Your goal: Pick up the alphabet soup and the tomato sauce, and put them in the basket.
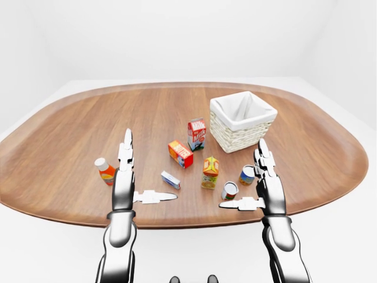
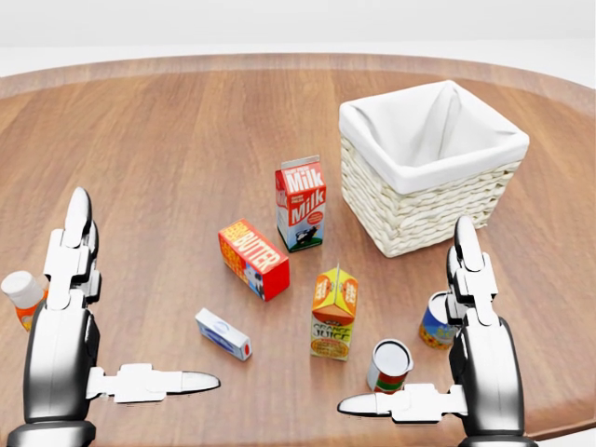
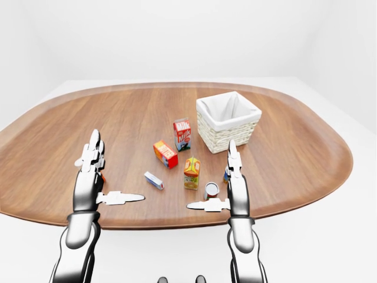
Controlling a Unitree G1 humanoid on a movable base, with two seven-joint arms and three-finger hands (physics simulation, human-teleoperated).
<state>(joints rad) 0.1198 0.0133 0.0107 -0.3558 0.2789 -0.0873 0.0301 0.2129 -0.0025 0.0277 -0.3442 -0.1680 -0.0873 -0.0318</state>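
Note:
A red and white can with a silver lid (image 2: 389, 365) stands near the bottom edge of the wooden table in the head view. A blue and yellow can (image 2: 434, 322) stands just to its right, partly behind my right hand. The white-lined wicker basket (image 2: 419, 219) stands at the upper right and holds nothing that I can see. My right hand (image 2: 405, 317) is open, its fingers upright beside the blue can and its thumb stretched out below the red can, touching neither. My left hand (image 2: 140, 293) is open and empty at the left.
A milk carton (image 2: 301, 205), a red butter box (image 2: 253, 259), an orange juice carton (image 2: 334, 313) and a small white and blue box (image 2: 223, 333) stand between my hands. An orange bottle with a white cap (image 2: 23, 298) stands behind my left hand. The table's near edge (image 1: 194, 224) runs under my wrists.

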